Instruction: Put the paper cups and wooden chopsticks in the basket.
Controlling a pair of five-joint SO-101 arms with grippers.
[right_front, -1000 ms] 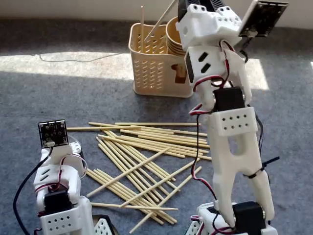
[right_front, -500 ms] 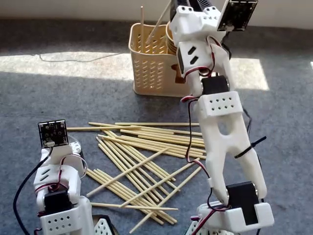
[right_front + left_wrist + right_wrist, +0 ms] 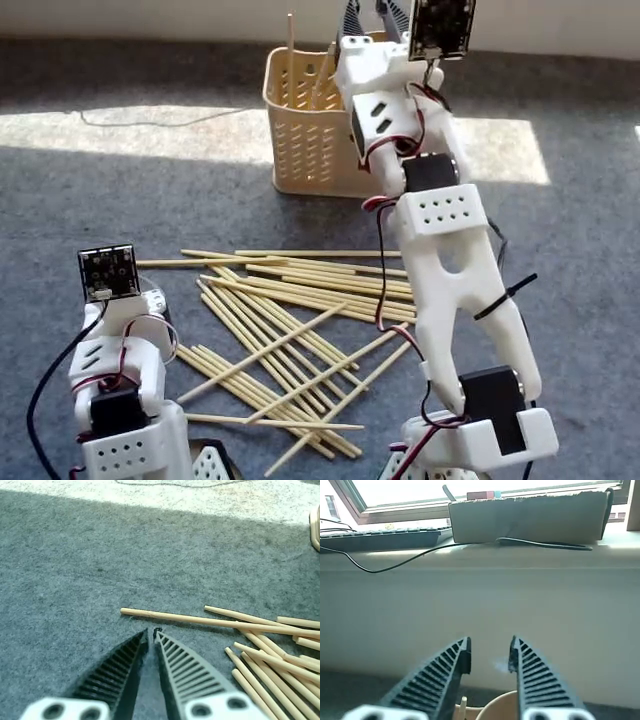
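Right arm is swinging leftward over the basket (image 3: 310, 140).
Its end effector (image 3: 489, 652) is hanging above a paper cup (image 3: 492, 702) sitting in the basket, fingers a narrow gap apart and gripping nothing, having shifted left within the past second. The left end effector (image 3: 150, 632) is staying put, nearly closed and empty, just beside the wooden chopsticks (image 3: 300, 310) lying scattered on the grey carpet (image 3: 150, 200); a few are standing in the basket.

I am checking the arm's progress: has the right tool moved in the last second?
Yes. The right tool swung left, now sitting further over the basket.
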